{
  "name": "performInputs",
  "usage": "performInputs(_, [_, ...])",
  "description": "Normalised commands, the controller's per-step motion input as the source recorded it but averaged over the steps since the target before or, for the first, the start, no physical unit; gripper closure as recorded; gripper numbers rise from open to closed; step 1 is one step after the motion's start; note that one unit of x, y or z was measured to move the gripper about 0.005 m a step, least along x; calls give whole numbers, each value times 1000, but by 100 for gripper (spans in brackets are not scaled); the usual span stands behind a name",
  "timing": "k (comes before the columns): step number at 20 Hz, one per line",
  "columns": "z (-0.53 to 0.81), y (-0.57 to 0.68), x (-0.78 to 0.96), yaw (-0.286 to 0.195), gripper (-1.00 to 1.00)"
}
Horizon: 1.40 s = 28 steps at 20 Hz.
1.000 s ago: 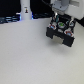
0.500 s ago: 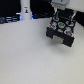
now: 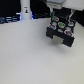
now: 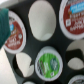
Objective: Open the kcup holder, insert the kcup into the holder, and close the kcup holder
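The kcup holder [image 3: 61, 31] is a black boxy unit at the exterior view's right, with pods sitting in round holes on its top. The arm reaches down from above, and my gripper [image 3: 61, 18] hangs right over the holder's top. In the wrist view the holder's black top [image 4: 55, 41] fills the picture. The kcup [image 4: 47, 63], whitish with a green top, sits in one of the holes. A teal shape [image 4: 3, 27] at the picture's edge may be one finger. The jaws are open.
Pods with dark reddish tops [image 4: 15, 35] [image 4: 73, 17] sit in other holes, and several holes are empty [image 4: 42, 20]. A pale table [image 3: 25, 55] spreads out in front of the holder. Dark objects and a white stand [image 3: 25, 10] stand at the back.
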Motion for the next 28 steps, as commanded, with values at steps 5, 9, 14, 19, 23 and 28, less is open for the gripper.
performInputs(5, [49,-369,666,39,-100])
performInputs(9, [-15,-252,721,43,-100])
performInputs(14, [-3,63,835,44,-100])
performInputs(19, [-60,274,535,152,-100])
performInputs(23, [-159,139,285,240,-100])
performInputs(28, [-197,181,202,236,-100])
